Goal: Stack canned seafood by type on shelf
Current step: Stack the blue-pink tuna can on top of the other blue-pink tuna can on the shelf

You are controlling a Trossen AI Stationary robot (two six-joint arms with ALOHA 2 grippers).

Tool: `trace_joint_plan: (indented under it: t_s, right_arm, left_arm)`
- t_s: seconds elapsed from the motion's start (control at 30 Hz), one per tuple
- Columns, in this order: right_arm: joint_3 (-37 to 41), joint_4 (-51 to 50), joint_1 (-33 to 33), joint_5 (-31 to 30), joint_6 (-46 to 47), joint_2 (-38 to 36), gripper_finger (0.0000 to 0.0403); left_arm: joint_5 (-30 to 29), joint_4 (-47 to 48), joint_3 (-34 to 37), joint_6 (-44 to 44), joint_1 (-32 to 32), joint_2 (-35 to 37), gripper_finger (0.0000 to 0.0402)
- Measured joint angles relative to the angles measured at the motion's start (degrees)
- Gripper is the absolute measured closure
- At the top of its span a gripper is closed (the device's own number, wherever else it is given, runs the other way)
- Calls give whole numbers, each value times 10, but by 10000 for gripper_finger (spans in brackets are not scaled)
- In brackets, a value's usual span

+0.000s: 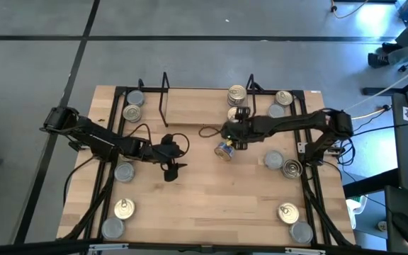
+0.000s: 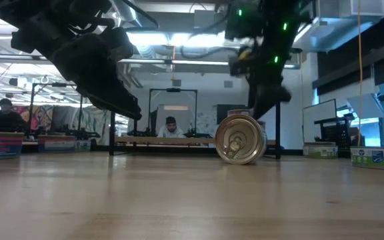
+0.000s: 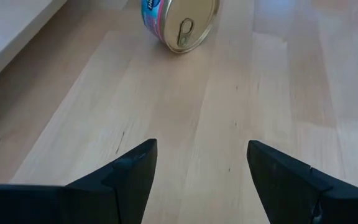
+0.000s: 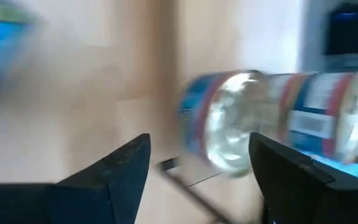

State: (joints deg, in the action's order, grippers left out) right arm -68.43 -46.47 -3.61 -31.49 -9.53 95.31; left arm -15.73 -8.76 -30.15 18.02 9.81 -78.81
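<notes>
On pale wood planks, round gold-lidded tin on edge, right pincer parted, empty, left pincer wide, empty

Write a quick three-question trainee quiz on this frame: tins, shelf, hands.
1. True or false: the gold-lidded tin at mid-table stands upright.
2. Which hand is nearer that tin? A) left hand B) right hand
3. Fill in: the left hand's fingers are ____ and hold nothing.

Key:
1. False; it lies on its side, lid facing the low camera.
2. B; it hangs just above the tin, near the shelf.
3. Open.
</notes>
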Motion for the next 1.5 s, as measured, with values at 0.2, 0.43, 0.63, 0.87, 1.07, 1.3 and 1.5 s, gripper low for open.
trace_joint_plan:
  t_s: [0.2,0.43,0.63,0.87,1.07,1.3,1.5]
  right_arm:
    - [-1,-47,55,91,86,-6,134]
    - [92,43,78,79,130,-89,134]
    - [223,282,65,83,137,-185,134]
    - [340,521,58,96,155,-184,134]
    - [356,559,57,67,151,-162,134]
    - [357,551,57,27,146,-120,134]
    - [357,554,57,13,145,-93,134]
  left_arm:
    - [0,-32,0,-17,0,-7,153]
    - [0,-136,-8,-53,-2,-67,153]
    - [0,-146,-72,-69,-24,-142,153]
    - [0,-145,-128,-96,-47,-209,153]
    - [0,-150,-142,-101,-62,-225,153]
    - [1,-147,-142,-109,-66,-225,153]
    - [1,-147,-142,-110,-66,-225,152]
